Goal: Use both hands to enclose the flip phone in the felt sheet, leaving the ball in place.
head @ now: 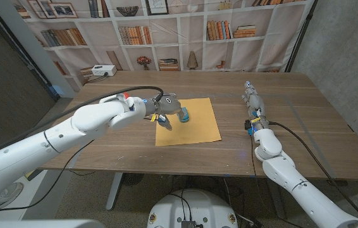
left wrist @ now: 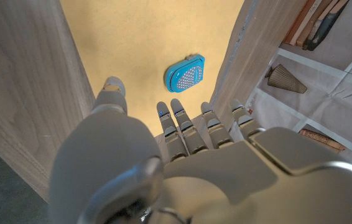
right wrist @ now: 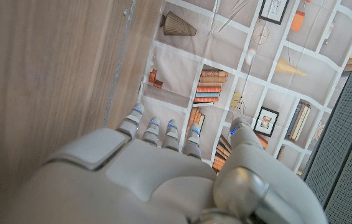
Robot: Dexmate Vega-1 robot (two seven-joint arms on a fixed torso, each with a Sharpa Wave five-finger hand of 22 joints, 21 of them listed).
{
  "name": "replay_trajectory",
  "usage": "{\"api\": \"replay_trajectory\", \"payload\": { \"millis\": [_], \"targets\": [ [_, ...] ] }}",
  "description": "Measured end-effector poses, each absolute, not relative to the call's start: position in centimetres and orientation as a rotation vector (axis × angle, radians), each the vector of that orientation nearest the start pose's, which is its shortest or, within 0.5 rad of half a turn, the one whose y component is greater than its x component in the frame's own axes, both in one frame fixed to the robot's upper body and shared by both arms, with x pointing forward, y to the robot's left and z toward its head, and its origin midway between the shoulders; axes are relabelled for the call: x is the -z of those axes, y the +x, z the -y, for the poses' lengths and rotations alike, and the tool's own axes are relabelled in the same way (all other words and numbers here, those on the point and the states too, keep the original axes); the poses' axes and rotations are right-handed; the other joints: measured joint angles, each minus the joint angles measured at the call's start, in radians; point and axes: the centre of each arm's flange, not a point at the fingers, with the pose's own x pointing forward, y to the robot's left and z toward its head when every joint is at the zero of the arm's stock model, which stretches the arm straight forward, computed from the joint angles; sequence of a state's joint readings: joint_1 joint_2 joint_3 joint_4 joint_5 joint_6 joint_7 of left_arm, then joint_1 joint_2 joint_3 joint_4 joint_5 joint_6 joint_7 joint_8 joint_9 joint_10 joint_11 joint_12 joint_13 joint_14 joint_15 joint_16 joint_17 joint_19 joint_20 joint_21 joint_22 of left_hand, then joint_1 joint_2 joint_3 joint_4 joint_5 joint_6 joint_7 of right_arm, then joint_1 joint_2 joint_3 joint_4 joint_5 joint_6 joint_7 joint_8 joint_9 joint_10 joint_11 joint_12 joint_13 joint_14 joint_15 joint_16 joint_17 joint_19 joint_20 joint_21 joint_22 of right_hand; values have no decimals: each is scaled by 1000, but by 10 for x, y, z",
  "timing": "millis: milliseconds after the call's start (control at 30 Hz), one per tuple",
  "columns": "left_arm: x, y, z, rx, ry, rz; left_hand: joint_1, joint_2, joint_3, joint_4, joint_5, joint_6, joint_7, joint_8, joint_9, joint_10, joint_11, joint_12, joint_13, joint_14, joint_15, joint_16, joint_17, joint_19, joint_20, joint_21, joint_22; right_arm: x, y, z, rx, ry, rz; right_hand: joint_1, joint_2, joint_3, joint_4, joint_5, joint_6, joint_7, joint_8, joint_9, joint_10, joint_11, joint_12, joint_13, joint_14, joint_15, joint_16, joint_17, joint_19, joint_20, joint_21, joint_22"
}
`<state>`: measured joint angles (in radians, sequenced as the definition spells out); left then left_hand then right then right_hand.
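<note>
A big wooden table [head: 305, 120] stands in front of the robot, and a yellow felt sheet [head: 191, 126] lies flat near the middle of it. A small blue phone [head: 183, 114] lies on the sheet, closed, just up from the sheet's middle. In the left wrist view the phone [left wrist: 185, 73] shows a pattern of little white dots on its blue cover, and the yellow sheet [left wrist: 145, 37] spreads out all around it. The left hand [head: 164, 107] has its arm reaching in from eight o'clock, and it hangs over the sheet's nine o'clock edge, just beside the phone at its nine o'clock. Its fingers [left wrist: 179, 118] are straight and a little apart, pointing toward the phone, and they hold nothing. They do not touch the sheet. The right hand [head: 252, 102] is well apart from the sheet, out at three o'clock well above the bare table. Its fingers [right wrist: 154, 127] are stretched out straight and hold nothing. Behind the table hangs a wall picture of bookshelves [head: 166, 31].
</note>
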<state>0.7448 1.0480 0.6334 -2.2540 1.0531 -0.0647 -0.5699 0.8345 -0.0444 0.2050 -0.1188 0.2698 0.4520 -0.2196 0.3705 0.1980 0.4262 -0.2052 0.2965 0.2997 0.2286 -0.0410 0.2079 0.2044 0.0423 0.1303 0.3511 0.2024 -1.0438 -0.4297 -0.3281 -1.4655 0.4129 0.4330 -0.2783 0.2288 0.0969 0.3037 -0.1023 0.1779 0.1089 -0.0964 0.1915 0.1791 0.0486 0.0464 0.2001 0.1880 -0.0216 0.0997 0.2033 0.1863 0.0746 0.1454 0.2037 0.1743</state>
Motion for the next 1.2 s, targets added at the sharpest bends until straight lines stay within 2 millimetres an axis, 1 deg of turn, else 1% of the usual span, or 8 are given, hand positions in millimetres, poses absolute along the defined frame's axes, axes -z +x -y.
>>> {"api": "replay_trajectory", "payload": {
  "millis": [267, 400, 533, 733, 867, 967, 1033, 1200],
  "targets": [
    [-8, 471, -148, 303, 2376, 648, -7, -22, -8, -8, 6, 5, 5, 0, 0, 0, 0, 0, 5, -9, 2, -5, 1, -5, 5, -4, 0, 72, 599, 258, -2, 57, 725, 0, 0, 0, 0, 0, 0, 0, 0, 0, 4, -4, 0, 0, 0, 0, 0, 0, 0, 0, 0, 0],
    [-4, 469, -151, 305, 2394, 618, -17, -33, -17, -5, 10, 11, 0, 0, 0, 0, 0, 0, 6, -11, 0, -5, 3, -9, 9, -8, 0, 72, 599, 255, -4, 60, 726, 0, 0, 0, 0, 0, 0, 0, 0, 0, 4, -4, 0, 0, 0, 0, 0, 0, 0, 0, 0, 0],
    [1, 468, -151, 312, 2397, 610, -28, -44, -27, -4, 15, 14, 3, 0, 0, 5, -5, 0, 9, -11, 0, -5, 3, -11, 11, -8, 0, 72, 599, 255, -3, 60, 727, -3, 3, 0, 0, 0, 0, 0, 0, 0, 4, -4, 0, 0, 0, 0, 0, 0, 0, 0, 0, 0],
    [8, 471, -158, 279, 2466, 547, -35, -51, -36, -1, 19, 14, 3, 0, 0, 9, -9, 8, 14, -11, 0, -5, 3, -11, 11, -8, 0, 76, 601, 251, -2, 65, 719, -4, 4, 0, 0, 0, 0, 0, 0, 0, 4, -4, 0, 0, 0, 0, 0, 2, 0, 0, 0, 0],
    [14, 472, -159, 261, 2502, 542, -36, -62, -39, 0, 19, 7, 5, -5, 3, 9, -9, 8, 19, -11, 0, -5, 3, -11, 11, -12, 0, 77, 602, 251, -2, 66, 717, -4, 4, 0, 0, 0, 0, 0, 0, 0, 4, -4, 0, 0, 0, 0, 0, 2, 0, 0, 0, 0],
    [20, 472, -159, 236, 2535, 555, -35, -62, -42, 3, 27, -12, 4, -8, 5, 9, -9, 8, 23, -11, 0, -5, 7, -11, 11, -12, 0, 77, 603, 251, -1, 66, 715, -4, 4, 0, 0, 0, 0, 0, 0, 0, 4, -4, 0, 0, 0, 0, 0, 2, 0, 0, 0, 0],
    [25, 472, -159, 215, 2557, 577, -35, -62, -47, 0, 32, -24, 4, -19, 5, 2, -7, 8, 27, -11, 0, -5, 7, -11, 11, -12, 0, 78, 603, 251, 1, 67, 713, -4, 4, 0, 0, 0, 0, 0, 0, 0, 4, -4, 0, 0, 0, 0, 0, 0, 0, 0, 0, 0],
    [32, 472, -161, 175, 2598, 611, -35, -62, -47, 0, 35, -35, 6, -20, 5, -5, -11, 8, 30, -15, 4, -5, 7, -11, 11, -12, 0, 79, 604, 252, 5, 69, 709, -4, 4, -4, -4, 0, 0, 0, 0, 0, 4, -4, 0, 0, 0, 0, 0, 2, 0, 0, 0, 0]
  ]
}}
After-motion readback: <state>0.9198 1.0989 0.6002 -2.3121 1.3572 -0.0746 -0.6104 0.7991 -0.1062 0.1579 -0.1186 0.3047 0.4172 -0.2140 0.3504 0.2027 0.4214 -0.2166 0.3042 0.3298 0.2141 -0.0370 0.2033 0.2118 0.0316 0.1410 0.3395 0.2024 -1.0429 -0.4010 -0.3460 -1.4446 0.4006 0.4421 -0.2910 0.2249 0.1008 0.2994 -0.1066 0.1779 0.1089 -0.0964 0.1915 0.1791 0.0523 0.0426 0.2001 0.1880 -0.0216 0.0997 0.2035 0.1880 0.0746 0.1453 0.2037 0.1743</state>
